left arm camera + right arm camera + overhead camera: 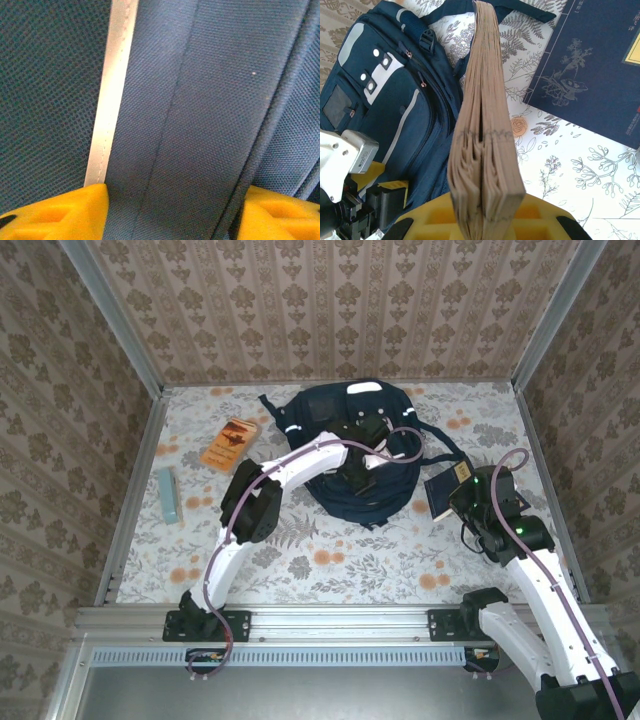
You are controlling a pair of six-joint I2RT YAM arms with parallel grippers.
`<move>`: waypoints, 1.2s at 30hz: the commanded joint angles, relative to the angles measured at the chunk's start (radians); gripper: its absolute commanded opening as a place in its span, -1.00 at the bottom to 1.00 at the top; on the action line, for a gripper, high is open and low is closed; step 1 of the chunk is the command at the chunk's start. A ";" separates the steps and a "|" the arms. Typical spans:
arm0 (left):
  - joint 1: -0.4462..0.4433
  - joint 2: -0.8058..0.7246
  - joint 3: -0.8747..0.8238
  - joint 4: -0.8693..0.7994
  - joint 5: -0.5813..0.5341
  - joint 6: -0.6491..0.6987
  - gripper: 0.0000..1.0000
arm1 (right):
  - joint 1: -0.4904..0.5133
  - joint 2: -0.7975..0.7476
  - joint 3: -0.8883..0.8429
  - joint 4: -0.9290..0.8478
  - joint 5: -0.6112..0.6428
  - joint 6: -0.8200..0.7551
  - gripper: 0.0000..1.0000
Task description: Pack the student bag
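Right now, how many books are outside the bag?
3: an orange book left of the student bag, a tan-edged book in the right gripper, a navy book flat beside it. Others may be hidden inside.

Left end effector (360,472) atop student bag (320,410)

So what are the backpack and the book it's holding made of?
Student bag: coarse woven navy cloth, matte, likely synthetic; the weave shows close up. Its pale stripe: smooth stitched tape, slightly shiny. Book: paper, browned page edges.
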 commanded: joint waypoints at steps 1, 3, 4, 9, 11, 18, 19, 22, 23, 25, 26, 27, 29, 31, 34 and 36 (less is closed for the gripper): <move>0.006 0.014 0.047 -0.045 -0.027 0.077 -0.05 | -0.006 -0.018 0.000 0.020 -0.021 0.009 -0.99; 0.006 -0.001 0.061 -0.056 -0.021 0.081 -0.32 | -0.006 -0.022 0.004 0.018 -0.027 0.008 -1.00; 0.006 -0.012 0.063 -0.054 -0.019 0.080 -0.43 | -0.008 -0.025 0.004 0.016 -0.029 0.008 -1.00; 0.004 -0.109 0.041 0.021 -0.022 0.051 -0.76 | -0.008 -0.038 0.016 0.013 -0.057 0.000 -0.99; 0.004 -0.162 0.016 0.083 -0.039 0.030 -0.80 | -0.008 -0.044 0.024 0.016 -0.083 -0.008 -0.99; 0.005 -0.332 -0.066 0.352 -0.285 -0.092 -0.86 | -0.006 -0.036 0.058 0.060 -0.209 -0.043 -0.98; 0.004 -0.341 -0.065 0.369 -0.303 -0.101 -0.87 | -0.006 -0.033 0.058 0.070 -0.230 -0.042 -0.98; 0.004 -0.354 -0.059 0.419 -0.360 -0.141 -0.88 | -0.006 -0.035 0.046 0.124 -0.313 -0.015 -0.98; 0.004 -0.355 -0.054 0.428 -0.371 -0.153 -0.89 | -0.005 -0.037 0.038 0.152 -0.349 -0.002 -0.98; 0.004 -0.357 -0.051 0.443 -0.374 -0.172 -0.89 | -0.005 -0.043 0.017 0.219 -0.409 0.027 -0.98; 0.004 -0.357 -0.047 0.444 -0.366 -0.181 -0.89 | -0.005 -0.047 0.002 0.253 -0.438 0.046 -0.97; 0.004 -0.357 -0.042 0.443 -0.354 -0.187 -0.89 | -0.004 -0.046 -0.013 0.285 -0.458 0.065 -0.98; 0.002 -0.356 -0.031 0.438 -0.331 -0.197 -0.89 | -0.002 -0.040 -0.049 0.354 -0.501 0.109 -0.98; -0.001 -0.354 -0.025 0.435 -0.326 -0.198 -0.89 | 0.002 -0.032 -0.071 0.408 -0.524 0.140 -0.98; -0.006 -0.352 -0.018 0.422 -0.331 -0.201 -0.90 | 0.013 -0.037 -0.084 0.456 -0.504 0.160 -0.98; -0.010 -0.358 -0.020 0.416 -0.323 -0.205 -0.90 | 0.018 -0.026 -0.099 0.501 -0.491 0.178 -0.98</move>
